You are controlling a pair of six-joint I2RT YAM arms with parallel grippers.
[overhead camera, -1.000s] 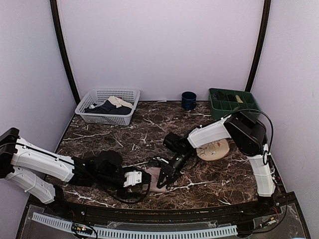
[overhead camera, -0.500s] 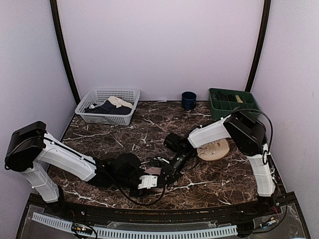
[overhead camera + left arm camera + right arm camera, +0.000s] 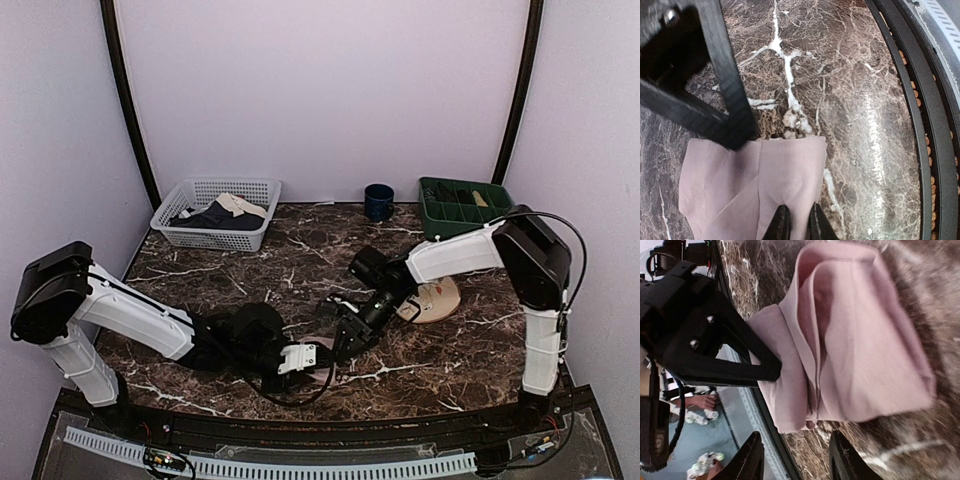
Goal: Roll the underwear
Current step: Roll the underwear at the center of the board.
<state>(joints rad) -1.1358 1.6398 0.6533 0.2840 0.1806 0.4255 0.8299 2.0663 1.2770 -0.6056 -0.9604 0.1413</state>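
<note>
We see the underwear [image 3: 785,175] lying folded and bunched on the dark brown marble-look table [image 3: 250,270], to the robot's left of the round plate [image 3: 435,298] and closer to the near edge. Left gripper [image 3: 798,225] has its tips narrow, pinching a fold at the near side of the pink cloth. Right gripper [image 3: 796,460] has its fingers spread wide, nothing between them; the cloth edge sits just beyond the gap. In the left wrist view one of the right gripper's black fingers touches the cloth's far edge.

White veins run across the tabletop, and a black rail borders the near edge. Pale lilac walls [image 3: 320,90] close in three sides. Behind the plate we note a green tray [image 3: 430,225] and a dark mug [image 3: 378,202]; a white basket [image 3: 210,238] of clothes sits far left of it.
</note>
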